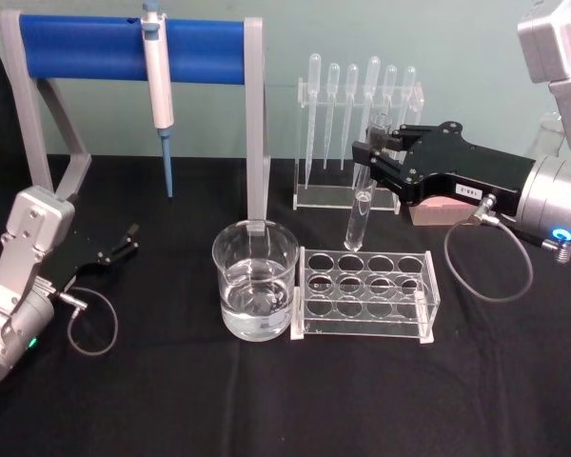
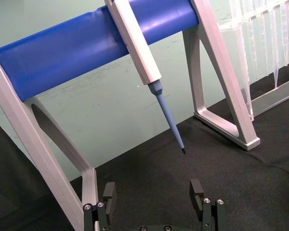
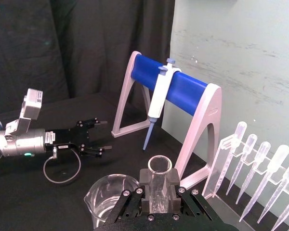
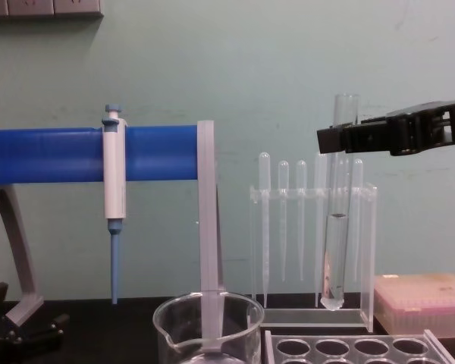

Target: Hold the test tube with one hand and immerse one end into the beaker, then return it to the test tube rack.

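- Two things sit nearest you: the beaker [image 1: 226, 276], part-filled with clear liquid, and just beside it the test tube rack [image 1: 365, 333].
- Your right gripper [image 1: 371, 157] pinches the test tube [image 1: 360, 214] near its top, upright, with its rounded end hanging over the rack's back row.
- Your left gripper [image 1: 124, 243] sits low at the left, jaws spread wide and empty.
- Farthest back, the pipettes [image 1: 362, 81] and the pipettor [image 1: 158, 86] hang on their stands.

test tube [image 1: 361, 205]: clear glass, near upright, open rim up, rounded end just above rack [image 1: 366, 303] back row | right end effector [image 1: 373, 152]: clamped on its upper part | beaker [image 1: 230, 276]: clear, part-filled, upright, just beside rack's left end
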